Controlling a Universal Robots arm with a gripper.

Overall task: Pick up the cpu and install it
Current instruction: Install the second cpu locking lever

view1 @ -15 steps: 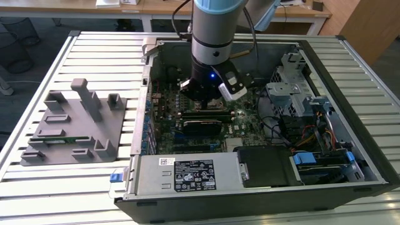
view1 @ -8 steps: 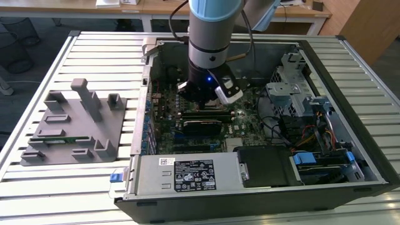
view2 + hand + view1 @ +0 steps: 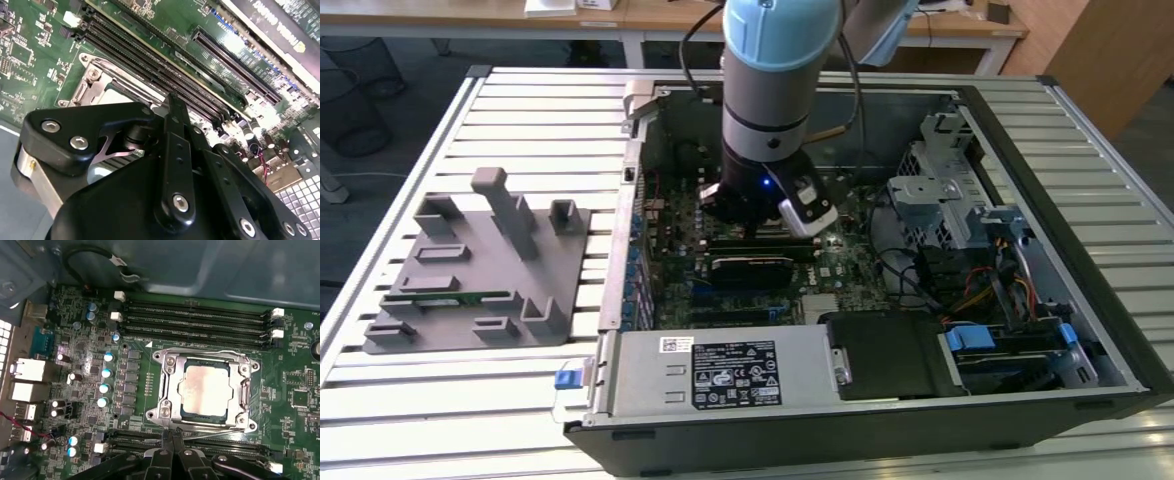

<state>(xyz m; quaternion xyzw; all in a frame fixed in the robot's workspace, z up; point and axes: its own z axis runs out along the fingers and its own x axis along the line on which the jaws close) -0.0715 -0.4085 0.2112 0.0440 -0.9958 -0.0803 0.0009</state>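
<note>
The cpu (image 3: pixel 206 390), a square chip with a shiny silver-grey top, lies flat inside the metal socket frame (image 3: pixel 167 390) on the green motherboard (image 3: pixel 80 330). In the first wrist view my gripper (image 3: pixel 173 436) is just off the edge of the socket frame, beside the cpu and not touching it, its two black fingers pressed together with nothing between them. The second wrist view has the black gripper linkage (image 3: pixel 172 150) up close over the same socket frame (image 3: pixel 94 75). In the exterior view the arm (image 3: pixel 767 150) reaches down into the open computer case (image 3: pixel 1014 120) over the board.
Black memory slots (image 3: pixel 200 315) run along both sides of the socket. A grey fixture plate (image 3: pixel 467 270) with upright blocks and a green memory stick (image 3: pixel 447 297) lies at the exterior view's left. The power supply (image 3: pixel 720 370), drive cage (image 3: pixel 947 200) and cables crowd the case.
</note>
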